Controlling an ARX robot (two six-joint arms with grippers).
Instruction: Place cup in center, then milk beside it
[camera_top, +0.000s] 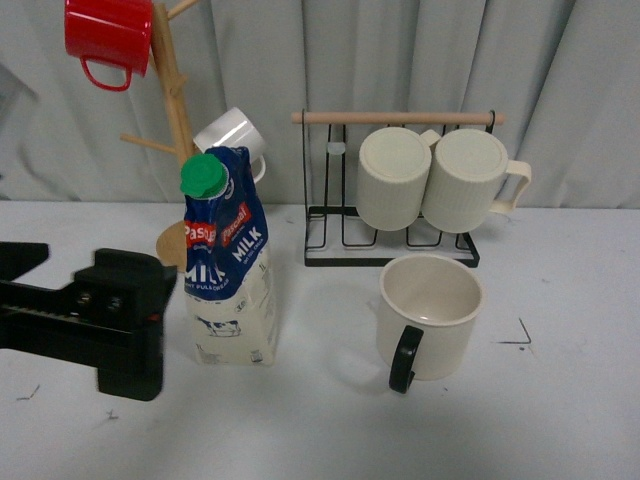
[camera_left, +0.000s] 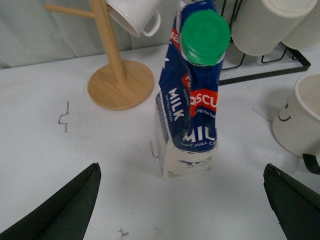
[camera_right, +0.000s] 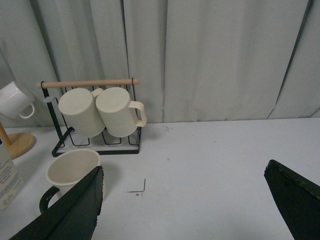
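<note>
White table (camera_top: 560, 400), upright milk (camera_top: 232, 270) just ahead of left hand (camera_left: 181, 170), fingers (camera_left: 65, 210) spread, empty.

The milk (camera_top: 230, 262) stands left of the cup (camera_top: 430, 315) on the table (camera_top: 560, 400), with the mug rack (camera_top: 330, 117) behind the cup and the mug tree (camera_top: 172, 90) behind the milk
</note>
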